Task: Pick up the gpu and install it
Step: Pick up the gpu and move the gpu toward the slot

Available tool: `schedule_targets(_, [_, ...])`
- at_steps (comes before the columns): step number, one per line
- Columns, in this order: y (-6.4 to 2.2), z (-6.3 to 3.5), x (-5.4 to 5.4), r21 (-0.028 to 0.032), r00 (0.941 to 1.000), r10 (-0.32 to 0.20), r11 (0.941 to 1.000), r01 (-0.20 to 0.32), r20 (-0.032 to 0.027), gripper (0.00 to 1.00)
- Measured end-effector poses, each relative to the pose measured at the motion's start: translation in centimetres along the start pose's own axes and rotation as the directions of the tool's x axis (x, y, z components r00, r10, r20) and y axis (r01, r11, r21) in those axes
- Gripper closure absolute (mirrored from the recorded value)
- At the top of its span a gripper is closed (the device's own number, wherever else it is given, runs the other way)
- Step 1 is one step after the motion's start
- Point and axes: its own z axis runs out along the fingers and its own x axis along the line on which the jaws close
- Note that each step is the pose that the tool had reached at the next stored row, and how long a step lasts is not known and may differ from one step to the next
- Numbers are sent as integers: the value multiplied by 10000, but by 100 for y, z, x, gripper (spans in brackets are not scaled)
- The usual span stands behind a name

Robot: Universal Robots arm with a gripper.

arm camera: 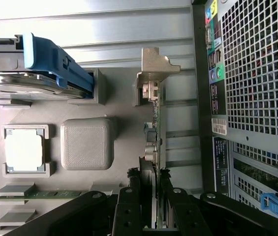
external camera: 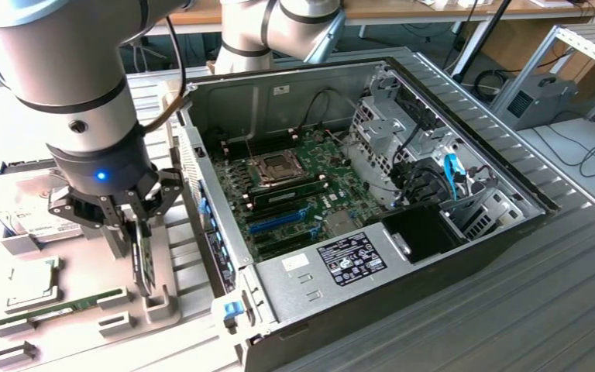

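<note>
Pincer (external camera: 134, 236) pinches the upright gpu (arm camera: 153, 123) between its fingers over the grey tray (arm camera: 124, 98); computer case (external camera: 380, 256) just beside the pincer

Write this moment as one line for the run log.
claw: shut on gpu | gpu: on edge in gray tray | install: not yet, case open
</note>
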Motion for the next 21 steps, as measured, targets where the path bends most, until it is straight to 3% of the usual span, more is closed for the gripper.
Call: schedule_targets(21, [1,-46,-1,-1,10000,0,10000,0,0,74])
